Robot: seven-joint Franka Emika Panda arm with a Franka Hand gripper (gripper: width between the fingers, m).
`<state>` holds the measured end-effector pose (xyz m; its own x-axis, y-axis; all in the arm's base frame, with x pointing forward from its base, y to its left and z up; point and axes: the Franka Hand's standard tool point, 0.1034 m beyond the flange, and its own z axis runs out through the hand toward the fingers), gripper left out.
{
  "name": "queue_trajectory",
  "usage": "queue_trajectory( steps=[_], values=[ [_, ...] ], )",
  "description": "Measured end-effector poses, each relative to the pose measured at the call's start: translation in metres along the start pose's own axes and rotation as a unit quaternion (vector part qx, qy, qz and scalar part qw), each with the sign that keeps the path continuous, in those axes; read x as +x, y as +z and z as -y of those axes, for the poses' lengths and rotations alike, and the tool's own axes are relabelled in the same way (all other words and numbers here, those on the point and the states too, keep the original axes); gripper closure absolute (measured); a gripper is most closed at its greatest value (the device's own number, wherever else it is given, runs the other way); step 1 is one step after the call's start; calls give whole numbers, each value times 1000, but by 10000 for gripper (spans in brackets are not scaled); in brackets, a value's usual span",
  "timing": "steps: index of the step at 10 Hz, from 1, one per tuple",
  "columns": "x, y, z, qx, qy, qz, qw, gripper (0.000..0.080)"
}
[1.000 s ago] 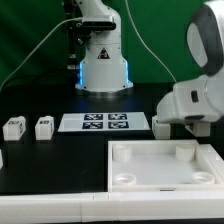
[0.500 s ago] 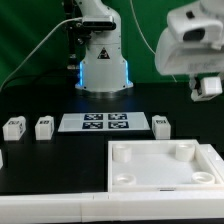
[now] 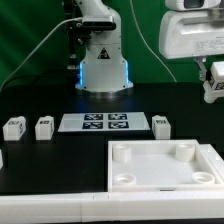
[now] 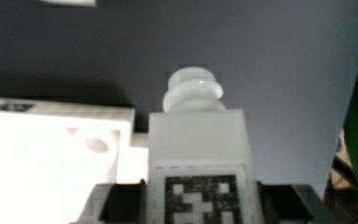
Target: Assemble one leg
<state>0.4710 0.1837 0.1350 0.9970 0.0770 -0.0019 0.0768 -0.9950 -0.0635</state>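
Note:
My gripper (image 3: 211, 76) is high at the exterior view's right edge, shut on a white leg (image 3: 213, 86) that hangs well above the table. In the wrist view the gripper (image 4: 201, 207) holds this leg (image 4: 197, 140) between its dark fingers (image 4: 128, 203). The leg's tag faces the camera and its round peg end points away. Three more tagged legs lie on the black table: two at the left (image 3: 14, 127) (image 3: 44, 127) and one right of the marker board (image 3: 161, 124). The large white tray-like piece (image 3: 165, 165) lies at the front right and also shows in the wrist view (image 4: 51, 140).
The marker board (image 3: 103, 123) lies flat in the middle of the table. The arm's white base (image 3: 103, 62) stands behind it. Another white part peeks in at the left edge (image 3: 2, 158). A white ledge (image 3: 50, 208) runs along the front.
The gripper has risen and moved toward the exterior view's right, carrying the leg from near table height up to the top right edge.

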Motion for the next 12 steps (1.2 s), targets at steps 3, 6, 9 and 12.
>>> queue_trajectory(
  steps=[3,6,9,12],
  values=[
    [63,-32,-11,13,-43,-49,998,509],
    [94,-70,4,1,-50,-62,997,509],
    [92,-64,1,2,-50,-61,997,509],
    [131,-50,-27,17,-99,-114,988,509]
  ],
)
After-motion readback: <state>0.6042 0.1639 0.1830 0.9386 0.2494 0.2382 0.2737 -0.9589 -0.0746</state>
